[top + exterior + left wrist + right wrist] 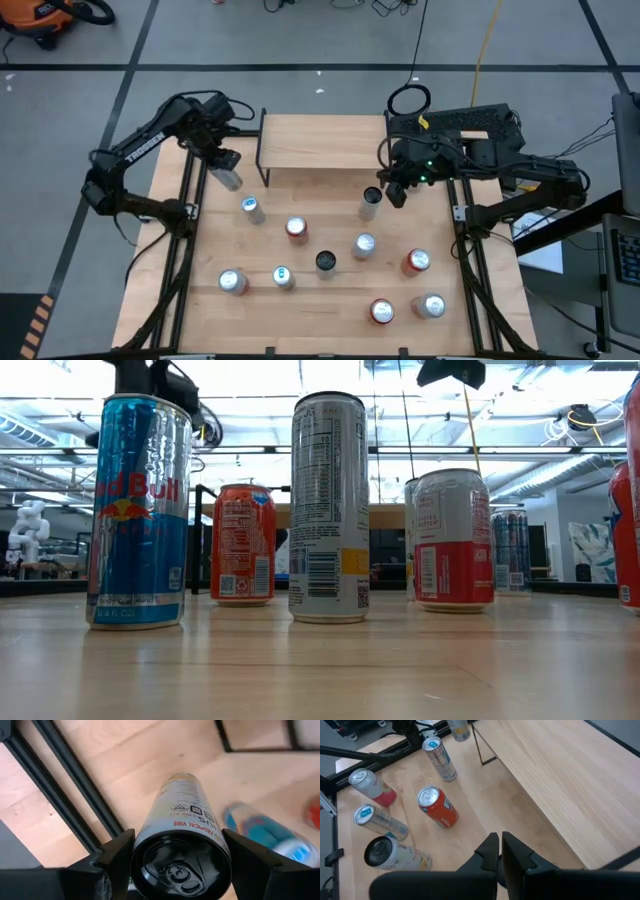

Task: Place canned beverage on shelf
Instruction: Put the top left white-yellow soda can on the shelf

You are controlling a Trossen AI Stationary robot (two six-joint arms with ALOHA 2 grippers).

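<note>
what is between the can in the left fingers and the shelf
Nothing visible. The left gripper holds the can up off the table, just left of the shelf, whose top is bare. The other cans stand nearer the front.

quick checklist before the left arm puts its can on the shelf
1. Can held: ok. The left gripper has its fingers on both sides of the slim can.
2. Can off the table: ok, lifted near the table's left edge.
3. Shelf top free: ok. The shelf shows bare wood.
4. Can over shelf: not ok; it sits left of the shelf's end.
5. Right gripper out of the way: cannot tell; shut, hovering by the shelf's right front corner.
6. Can upright: ok.
</note>
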